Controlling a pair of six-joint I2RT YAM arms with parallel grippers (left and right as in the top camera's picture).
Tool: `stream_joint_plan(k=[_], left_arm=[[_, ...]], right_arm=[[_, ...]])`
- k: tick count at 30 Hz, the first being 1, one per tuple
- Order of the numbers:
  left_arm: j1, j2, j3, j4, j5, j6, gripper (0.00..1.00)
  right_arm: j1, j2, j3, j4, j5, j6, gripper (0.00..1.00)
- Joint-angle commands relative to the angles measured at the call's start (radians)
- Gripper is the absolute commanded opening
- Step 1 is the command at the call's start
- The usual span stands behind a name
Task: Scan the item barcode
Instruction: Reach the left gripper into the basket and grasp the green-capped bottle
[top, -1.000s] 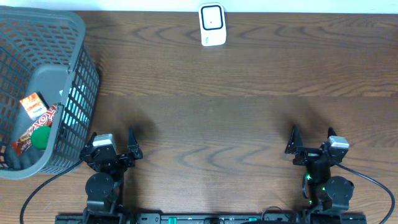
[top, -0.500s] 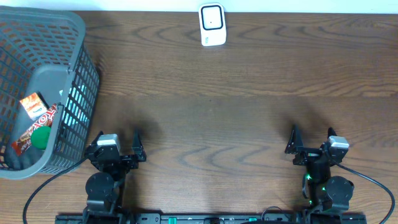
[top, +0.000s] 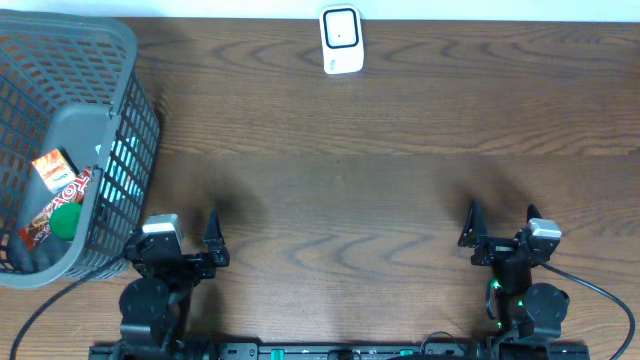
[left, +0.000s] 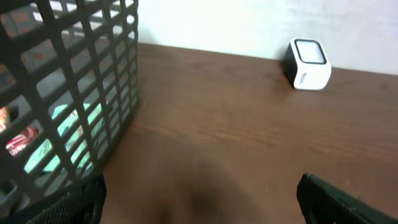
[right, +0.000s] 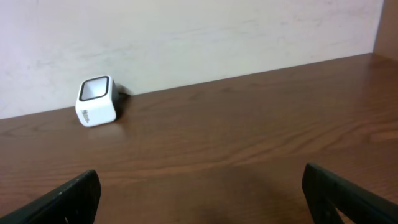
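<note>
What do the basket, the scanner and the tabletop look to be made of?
Basket: grey moulded plastic, matte, going by the open grid walls and thick rim.
Scanner: white plastic shell, smooth and slightly glossy, with a window on its face.
Tabletop: dark brown wood grain, low sheen. Whether it is solid wood or laminate cannot be told.

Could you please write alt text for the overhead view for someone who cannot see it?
A wooden table with a grey basket holding snack packets at the left and a white scanner at the far edge. The left pincer and right pincer sit open and empty at the near edge.
</note>
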Motion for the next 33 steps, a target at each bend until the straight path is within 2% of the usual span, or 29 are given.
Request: stream_joint_plan(k=[1, 6, 9, 12, 16, 23, 27, 29, 31, 33], left_arm=[[0.004, 0.092, 0.108, -0.048, 0.016, -0.012, 0.98], [0.004, 0.246, 0.238, -0.168, 0.022, -0.012, 0.98], [0.004, 0.333, 0.311, -0.239, 0.105, -0.012, 0.98], [0.004, 0.393, 0.329, -0.235, 0.260, -0.012, 0.98], [0.004, 0.439, 0.330, -0.218, 0.378, -0.011, 0.98], [0.004, 0.531, 0.392, -0.278, 0.407, -0.038, 0.98], [0.005, 0.657, 0.586, -0.356, 0.401, -0.086, 0.98], [0.005, 0.793, 0.813, -0.457, 0.366, -0.141, 0.98], [0.005, 0.885, 0.974, -0.542, 0.277, -0.188, 0.98], [0.014, 0.990, 1.161, -0.663, 0.127, -0.260, 0.98]], right_arm=[[0.006, -0.005, -0.002, -0.004, 0.005, 0.010, 0.99], [0.006, -0.005, -0.002, -0.004, 0.005, 0.010, 0.99], [0.006, -0.003, -0.002, -0.004, 0.005, 0.010, 0.99], [0.006, 0.001, -0.002, -0.004, 0.005, 0.010, 0.99], [0.006, 0.001, -0.002, -0.004, 0.005, 0.010, 0.99], [0.006, 0.001, -0.002, -0.004, 0.005, 0.010, 0.99], [0.006, 0.001, -0.002, -0.004, 0.005, 0.010, 0.99], [0.006, 0.001, -0.002, -0.004, 0.005, 0.010, 0.99], [0.006, 0.001, -0.002, -0.004, 0.005, 0.010, 0.99], [0.006, 0.001, -0.002, -0.004, 0.005, 0.010, 0.99]])
